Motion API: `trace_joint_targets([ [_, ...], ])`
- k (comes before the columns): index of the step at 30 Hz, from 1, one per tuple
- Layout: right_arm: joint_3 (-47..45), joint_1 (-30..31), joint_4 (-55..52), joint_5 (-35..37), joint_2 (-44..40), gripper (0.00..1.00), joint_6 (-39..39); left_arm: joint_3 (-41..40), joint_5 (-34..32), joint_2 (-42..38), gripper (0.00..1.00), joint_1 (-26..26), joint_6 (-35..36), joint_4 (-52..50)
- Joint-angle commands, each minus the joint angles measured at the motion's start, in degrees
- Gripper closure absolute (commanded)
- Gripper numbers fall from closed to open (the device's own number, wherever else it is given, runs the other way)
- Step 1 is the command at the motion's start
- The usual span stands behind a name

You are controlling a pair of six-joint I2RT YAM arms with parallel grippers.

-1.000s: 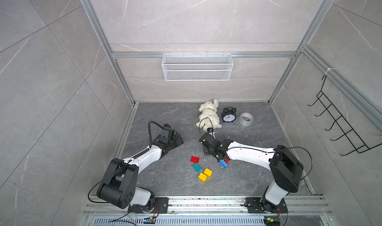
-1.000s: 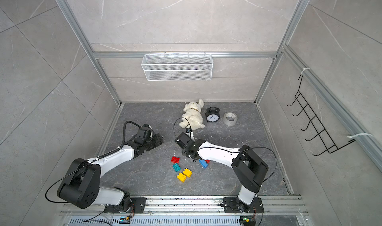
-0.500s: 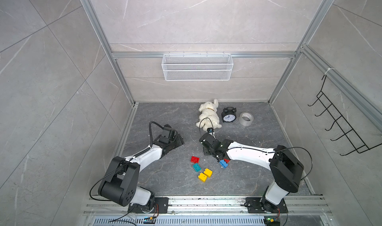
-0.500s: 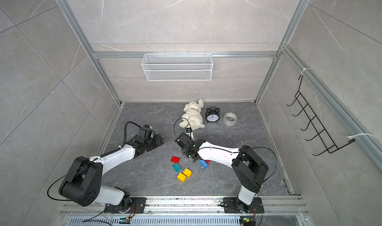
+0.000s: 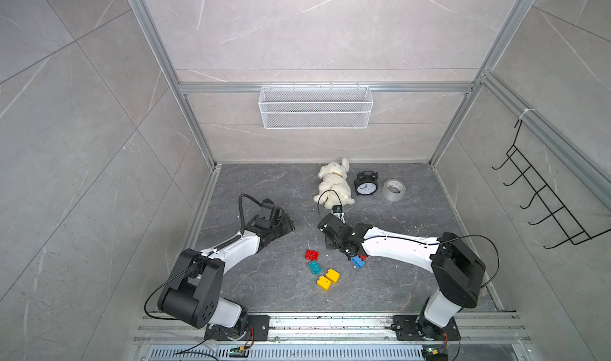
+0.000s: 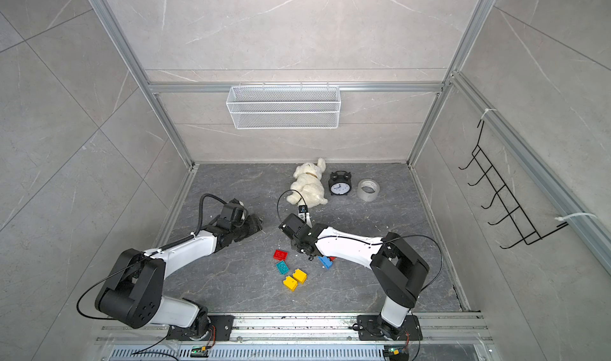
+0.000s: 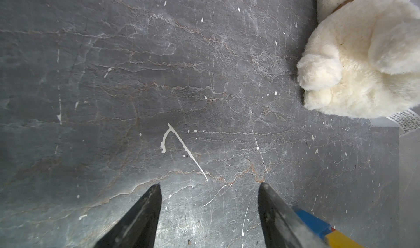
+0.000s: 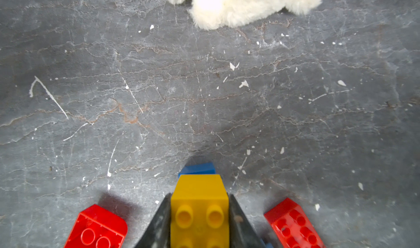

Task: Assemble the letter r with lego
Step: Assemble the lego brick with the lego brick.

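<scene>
I see the left arm (image 5: 238, 247) stretched forward and low, with the left gripper (image 7: 209, 185) jaws apart and holding nothing. The right arm (image 5: 396, 243) reaches inward with its wrist bent down. The right gripper (image 8: 200, 197) clamps a yellow brick (image 8: 199, 212).

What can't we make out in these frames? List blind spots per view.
- yellow brick in the right gripper: under the arm in both top views; cut by the frame edge in the right wrist view.
- red brick: mostly under the right arm in both top views.
- blue brick: left wrist view, cut by the frame edge, partly behind a finger of the left gripper.
</scene>
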Motion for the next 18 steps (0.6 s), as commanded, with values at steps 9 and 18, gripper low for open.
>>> trace_joint_targets([
  [9, -1.0, 0.4, -3.8, -6.6, 1.3, 0.65, -7.4, 1.7, 0.7, 1.4, 0.30, 0.3, -0.6, 2.0],
  [18, 3.2, -1.3, -6.8, -8.9, 3.8, 0.65, -10.1, 1.7, 0.7, 1.5, 0.30, 0.3, -0.6, 2.0],
])
